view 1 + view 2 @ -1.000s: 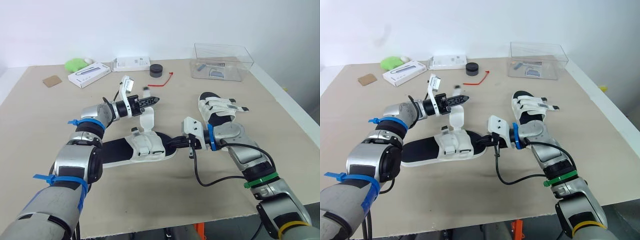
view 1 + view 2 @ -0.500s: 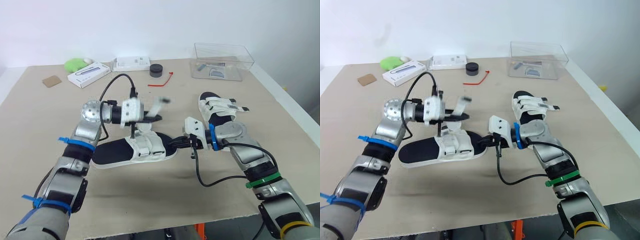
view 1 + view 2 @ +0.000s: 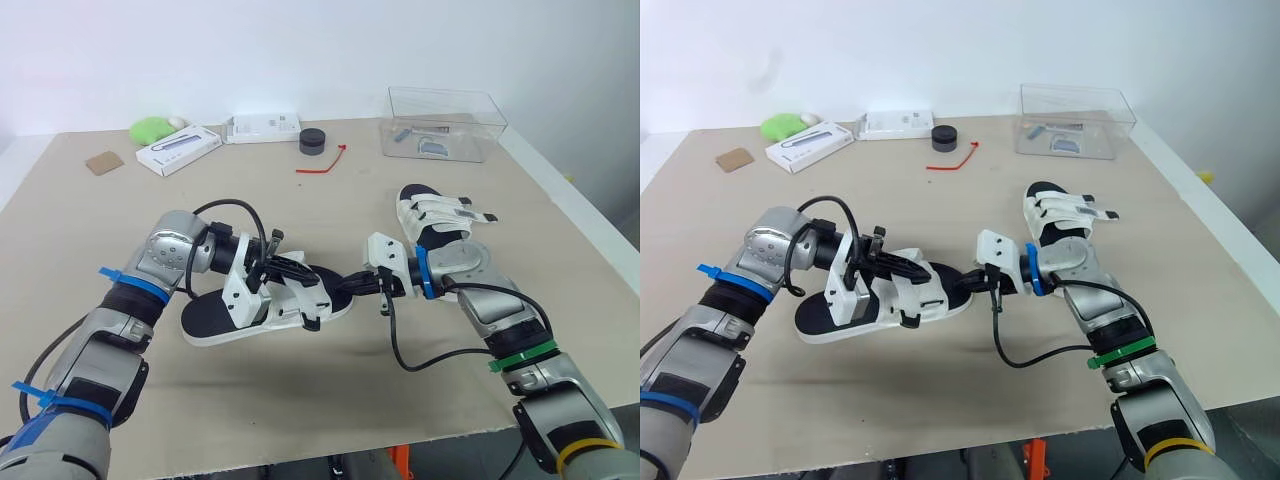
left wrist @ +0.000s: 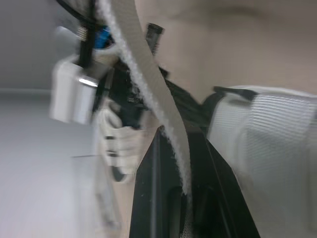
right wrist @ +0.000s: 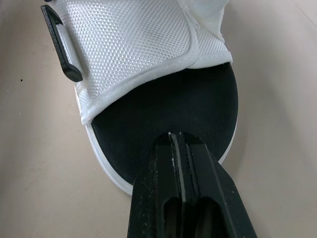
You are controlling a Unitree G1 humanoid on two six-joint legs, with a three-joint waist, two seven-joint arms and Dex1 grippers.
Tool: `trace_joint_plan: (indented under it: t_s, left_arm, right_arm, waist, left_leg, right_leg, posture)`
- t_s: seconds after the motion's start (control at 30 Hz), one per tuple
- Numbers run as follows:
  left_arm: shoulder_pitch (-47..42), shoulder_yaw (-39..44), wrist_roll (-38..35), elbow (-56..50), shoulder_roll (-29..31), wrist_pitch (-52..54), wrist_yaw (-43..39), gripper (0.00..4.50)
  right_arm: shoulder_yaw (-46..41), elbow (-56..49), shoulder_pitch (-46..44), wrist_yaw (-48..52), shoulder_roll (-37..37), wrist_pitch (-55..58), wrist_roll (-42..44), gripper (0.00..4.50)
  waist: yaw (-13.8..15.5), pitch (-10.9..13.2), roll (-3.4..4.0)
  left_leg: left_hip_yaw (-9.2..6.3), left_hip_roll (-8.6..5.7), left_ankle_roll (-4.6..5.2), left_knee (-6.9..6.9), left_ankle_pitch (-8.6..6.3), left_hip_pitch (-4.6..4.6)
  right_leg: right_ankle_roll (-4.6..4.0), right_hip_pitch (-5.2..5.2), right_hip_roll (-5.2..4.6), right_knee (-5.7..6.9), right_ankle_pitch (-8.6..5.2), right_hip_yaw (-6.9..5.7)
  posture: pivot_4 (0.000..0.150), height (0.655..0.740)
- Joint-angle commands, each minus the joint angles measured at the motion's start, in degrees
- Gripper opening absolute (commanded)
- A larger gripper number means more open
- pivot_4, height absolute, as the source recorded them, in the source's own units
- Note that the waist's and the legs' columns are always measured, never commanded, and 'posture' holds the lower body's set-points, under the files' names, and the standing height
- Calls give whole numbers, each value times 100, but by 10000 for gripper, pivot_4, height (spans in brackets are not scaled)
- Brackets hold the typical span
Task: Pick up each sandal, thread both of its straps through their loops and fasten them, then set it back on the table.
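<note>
A white sandal with a black insole (image 3: 205, 311) lies on the table in front of me. My left gripper (image 3: 296, 266) sits low over its white upper, shut on a white strap (image 4: 148, 89) that runs between its fingers. My right gripper (image 3: 347, 287) is shut, its tip resting on the black insole (image 5: 163, 109) at the sandal's toe end, just short of the woven white upper (image 5: 138, 44). A second white sandal (image 3: 436, 220) lies to the right, beyond my right arm, with its straps laid across it.
A clear plastic box (image 3: 445, 122) stands at the back right. Along the far edge lie a black round piece (image 3: 313, 140), a red tie (image 3: 322, 160), two white boxes (image 3: 178, 150), a green object (image 3: 152, 128) and a cardboard scrap (image 3: 104, 162). The table's right edge (image 3: 590, 215) runs near the second sandal.
My left gripper has swung down from above and behind the sandal onto its upper, bringing the strap with it. The right gripper has stayed at the toe.
</note>
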Motion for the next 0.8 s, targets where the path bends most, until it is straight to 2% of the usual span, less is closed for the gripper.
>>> trace_joint_plan:
  t_s: [0.03, 0.07, 0.2, 0.27, 0.4, 0.53, 0.57, 0.63, 0.67, 0.7, 0.73, 0.8]
  left_arm:
    - [-68, -42, -389, -444, 124, 875, -41, 13362]
    - [-43, -64, -524, -602, 174, 1138, -123, 17840]
    - [67, -56, -866, -1162, 385, 1768, -350, 17840]
    - [164, -32, -1129, -1505, 570, 2458, -580, 17840]
    - [369, 243, -1946, -2316, 1065, 4610, -912, 17840]
    - [631, 611, -2879, -3057, 1702, 7302, -912, 17840]
    - [670, 716, -3307, -3234, 1891, 8229, -896, 17840]
    - [744, 981, -3842, -3482, 2019, 9258, -782, 17840]
    - [716, 1291, -4848, -3515, 2147, 10589, -558, 17840]
    - [965, 1531, -5606, -3778, 2334, 11469, -429, 17840]
    - [1331, 1706, -6154, -4166, 2548, 12065, -407, 17840]
    - [2181, 1915, -6579, -5041, 2921, 12490, -463, 17840]
  right_arm:
    - [4, -11, -3, 41, -40, -3, -55, 0]
    - [3, -16, 5, 48, -50, -4, -56, 0]
    - [-7, 5, -4, 71, -75, -6, -58, 0]
    - [-7, 13, -8, 76, -72, -3, -58, 0]
    - [4, 30, -16, 92, -57, -10, -54, 0]
    - [26, 73, -29, 113, -19, -35, -50, 0]
    - [30, 87, -37, 118, -8, -43, -49, 0]
    - [36, 86, -36, 124, 1, -47, -48, 0]
    - [38, 118, -53, 124, 16, -60, -52, 0]
    - [31, 145, -65, 121, 34, -64, -47, 0]
    - [25, 163, -70, 120, 44, -69, -43, 0]
    - [19, 182, -75, 119, 58, -77, -44, 0]
  waist:
    - [1, 0, 0]
    - [0, 0, 0]
    - [-3, 0, 0]
    - [-2, 0, 0]
    - [-9, 0, 0]
    - [-9, 0, 1]
    - [-10, 0, 0]
    - [-11, 1, 1]
    - [-12, 0, 0]
    - [-15, 1, 0]
    - [-42, 1, 0]
    - [-95, -1, 6]
  left_leg:
    - [-2, 0, 1, 0, 0, 0]
    - [-2, 1, 1, 0, 1, 0]
    - [-2, 4, 1, 1, 1, 0]
    - [-4, 5, 1, 1, 1, 0]
    - [-6, 7, 1, 2, 1, 0]
    - [-12, 15, 2, 3, 0, 0]
    - [-13, 15, 2, 2, 0, 1]
    - [-15, 19, 2, 2, 0, 1]
    - [-16, 20, 2, 2, 0, 2]
    - [-17, 21, 2, 3, 0, 2]
    - [-18, 25, 2, 5, 0, 1]
    - [-21, 34, 14, -2, -8, 6]
  right_leg:
    - [1, 0, 0, 0, -1, -3]
    - [1, 0, 1, 1, -1, -3]
    - [12, 0, 5, 2, -11, -3]
    - [10, 0, 5, 2, -11, -4]
    - [12, -1, 7, 4, -13, -5]
    - [10, -3, 17, 6, -17, -7]
    - [9, -3, 18, 6, -18, -8]
    - [8, -3, 22, 7, -20, -13]
    - [7, -3, 22, 8, -20, -14]
    - [5, -3, 24, 8, -21, -17]
    - [5, -5, 25, 10, -22, -19]
    - [-1, -12, 32, 10, -27, -2]
  posture:
    - [1500, 7400]
    - [1500, 7400]
    - [1500, 7400]
    - [1500, 7400]
    - [1500, 7400]
    - [1500, 7400]
    - [1500, 7400]
    - [1500, 7400]
    - [1500, 7400]
    - [1500, 7400]
    - [1500, 7400]
    - [1500, 7400]
